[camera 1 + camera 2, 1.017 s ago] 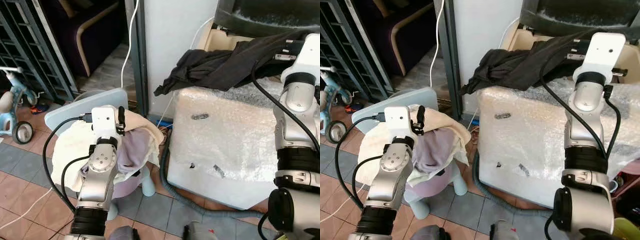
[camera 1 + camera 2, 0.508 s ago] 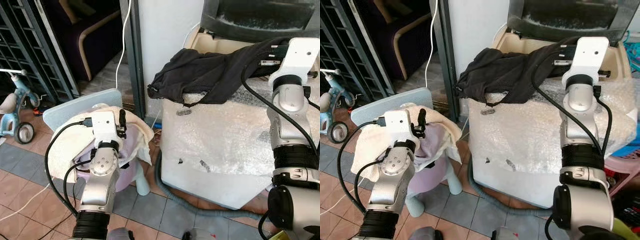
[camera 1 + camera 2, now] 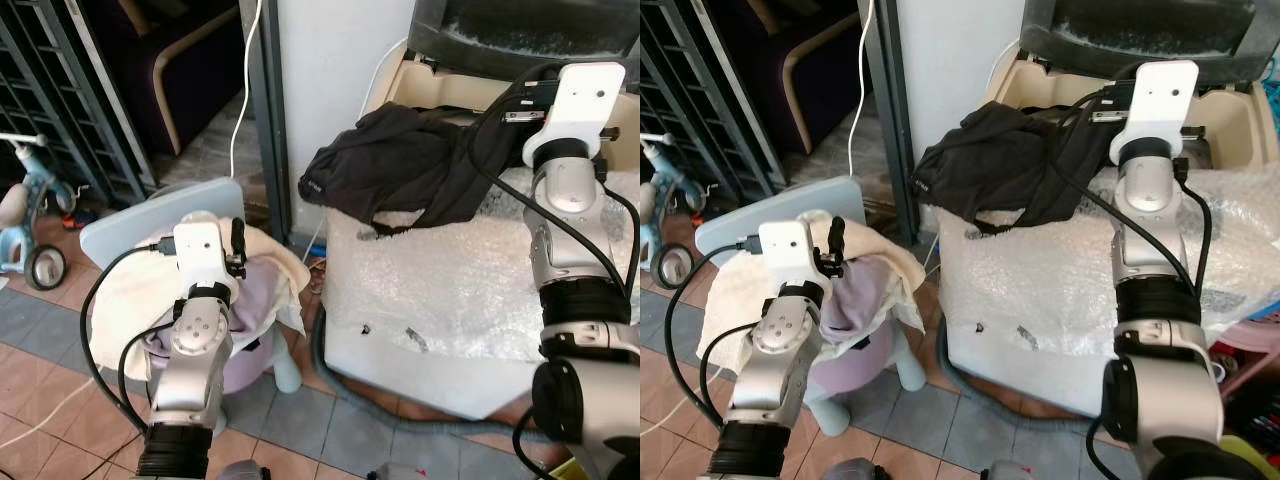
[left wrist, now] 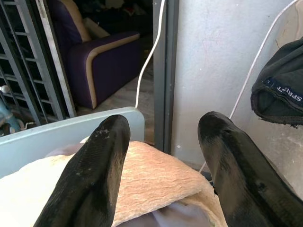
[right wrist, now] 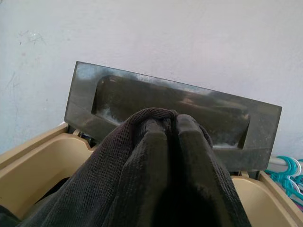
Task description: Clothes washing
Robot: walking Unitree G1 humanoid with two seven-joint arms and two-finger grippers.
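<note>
Washer tub point(image 3: 1020, 85): black garment point(image 3: 1010, 160) draped over rim | R end effector point(image 5: 163, 127) pinching it | L end effector point(image 4: 163, 142) spread

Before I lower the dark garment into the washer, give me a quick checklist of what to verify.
1. Right gripper shut on the black cloth garment: ok.
2. Dark washer lid raised: ok.
3. Garment fully over the beige tub opening: not ok, most of it drapes over the bubble-wrapped washer front.
4. Left gripper open, above the cream towel on the pale blue chair: ok.
5. Tub contents: cannot tell.
</note>
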